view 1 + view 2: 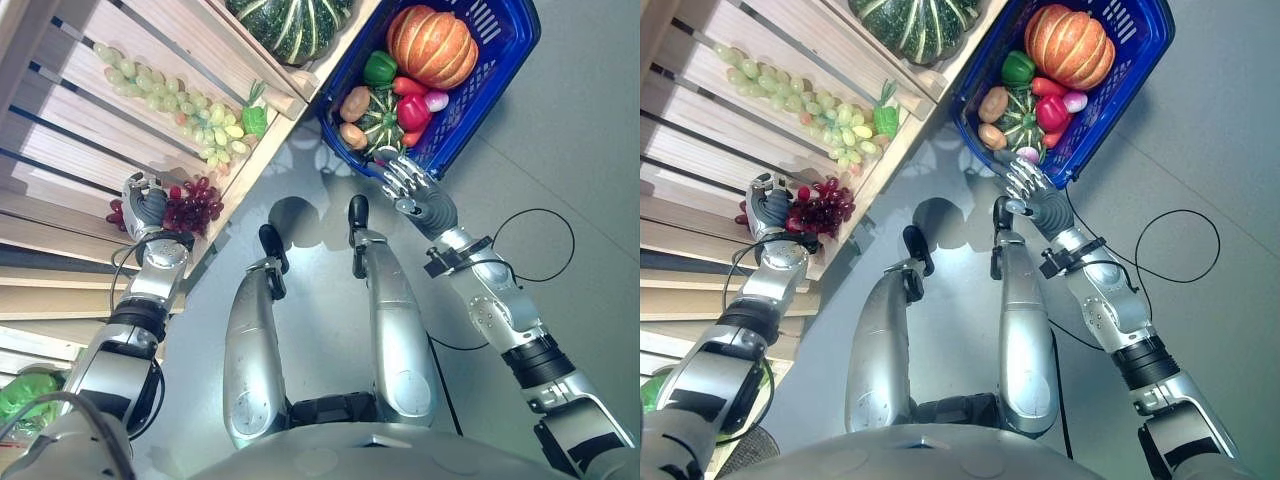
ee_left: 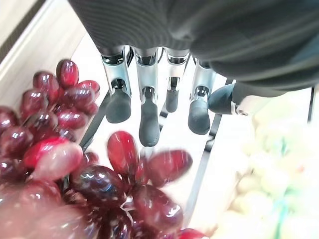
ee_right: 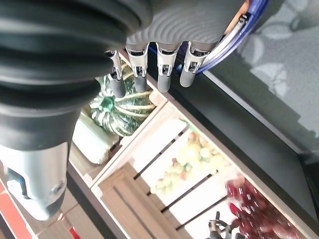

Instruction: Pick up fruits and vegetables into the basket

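Observation:
A bunch of red grapes (image 1: 196, 208) lies near the front edge of a slatted wooden shelf (image 1: 70, 150). My left hand (image 1: 146, 207) sits right beside the bunch; in the left wrist view its fingers (image 2: 149, 119) are mostly closed just past the grapes (image 2: 99, 184), holding nothing. The blue basket (image 1: 505, 62) holds an orange pumpkin (image 1: 432, 45), a green pepper (image 1: 379, 68), a red pepper (image 1: 413, 112), a small striped squash (image 1: 380, 122) and a potato (image 1: 355, 102). My right hand (image 1: 418, 192) is open at the basket's near rim, fingertips against it.
Green grapes (image 1: 170, 100) stretch along the shelf above the red bunch, with a small green vegetable (image 1: 255, 121) at their end. A large striped green squash (image 1: 292, 25) fills the compartment beyond. Grey floor lies between the shelf and the basket.

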### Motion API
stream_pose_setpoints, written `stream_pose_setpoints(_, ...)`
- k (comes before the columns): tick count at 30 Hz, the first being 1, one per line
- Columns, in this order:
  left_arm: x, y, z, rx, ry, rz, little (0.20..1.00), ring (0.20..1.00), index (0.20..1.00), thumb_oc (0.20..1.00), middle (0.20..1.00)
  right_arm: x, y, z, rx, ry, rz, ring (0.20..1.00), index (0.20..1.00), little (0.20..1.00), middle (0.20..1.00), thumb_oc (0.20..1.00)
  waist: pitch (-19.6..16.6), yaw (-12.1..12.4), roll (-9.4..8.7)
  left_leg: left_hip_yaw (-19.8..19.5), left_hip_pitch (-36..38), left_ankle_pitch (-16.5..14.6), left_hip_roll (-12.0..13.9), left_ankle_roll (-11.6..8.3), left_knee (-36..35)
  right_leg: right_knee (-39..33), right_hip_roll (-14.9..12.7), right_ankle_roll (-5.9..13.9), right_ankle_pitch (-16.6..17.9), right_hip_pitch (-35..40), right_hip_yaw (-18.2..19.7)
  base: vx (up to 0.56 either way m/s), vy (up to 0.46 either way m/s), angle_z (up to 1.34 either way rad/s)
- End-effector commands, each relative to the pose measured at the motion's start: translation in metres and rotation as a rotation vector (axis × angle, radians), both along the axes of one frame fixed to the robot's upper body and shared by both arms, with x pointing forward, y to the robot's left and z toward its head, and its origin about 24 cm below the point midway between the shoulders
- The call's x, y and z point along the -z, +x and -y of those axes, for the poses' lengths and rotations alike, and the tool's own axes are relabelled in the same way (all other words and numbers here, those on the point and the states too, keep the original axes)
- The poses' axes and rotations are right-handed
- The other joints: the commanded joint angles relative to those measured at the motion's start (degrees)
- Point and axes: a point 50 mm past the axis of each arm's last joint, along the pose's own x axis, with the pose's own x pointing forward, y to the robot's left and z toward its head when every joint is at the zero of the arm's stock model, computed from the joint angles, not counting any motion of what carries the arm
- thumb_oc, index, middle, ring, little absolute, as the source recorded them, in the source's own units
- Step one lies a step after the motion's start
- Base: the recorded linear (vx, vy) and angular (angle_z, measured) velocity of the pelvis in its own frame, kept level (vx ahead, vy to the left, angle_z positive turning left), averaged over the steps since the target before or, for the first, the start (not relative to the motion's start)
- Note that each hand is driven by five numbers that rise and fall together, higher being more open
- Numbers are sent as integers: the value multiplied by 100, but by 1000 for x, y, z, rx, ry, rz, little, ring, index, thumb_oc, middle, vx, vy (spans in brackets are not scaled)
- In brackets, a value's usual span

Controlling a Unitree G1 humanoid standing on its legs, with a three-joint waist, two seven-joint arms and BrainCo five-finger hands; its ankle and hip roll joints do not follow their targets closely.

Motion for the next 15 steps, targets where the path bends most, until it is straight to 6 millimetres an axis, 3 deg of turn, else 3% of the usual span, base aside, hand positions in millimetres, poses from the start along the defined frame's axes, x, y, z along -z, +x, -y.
stream_pose_setpoints(1,-9,-10,-10,-36,-16,114,200,200,200,200,200,-11,-15,-6,-55,19,79,1000,1000,1000,1000,1000,-278,55,89,375,188,-47,-113,102,-149,57,-5,353,-485,381,-141,20,21,3)
stream_pose_setpoints(7,-17,-12,-9,-21,55,131,200,200,200,200,200,-5,-17,-6,-59,7,59,1000,1000,1000,1000,1000,-278,94,102,389,428,-28,-126,110,-232,-44,-24,364,-475,652,-160,13,9,4)
stream_pose_setpoints(8,-20,-12,-11,-29,128,115,918,918,918,918,918,-4,-17,-5,-60,6,57,1000,1000,1000,1000,1000,-278,91,99,402,435,-27,-117,117,-222,-42,-22,358,-470,665,-163,0,0,0)
stream_pose_setpoints(9,-20,-12,-12,-29,149,102,1000,1000,1000,1000,1000,-4,-18,-4,-60,5,56,1000,1000,1000,1000,1000,-278,93,99,403,427,-28,-115,120,-211,-36,-18,354,-469,661,-161,0,0,0)
stream_pose_setpoints(15,-24,-13,-19,-62,388,13,1000,1000,1000,1000,1000,-4,-16,1,-62,1,49,1000,1000,1000,1000,1000,-278,53,90,440,304,-67,-83,137,-117,51,24,344,-492,530,-125,0,0,0)
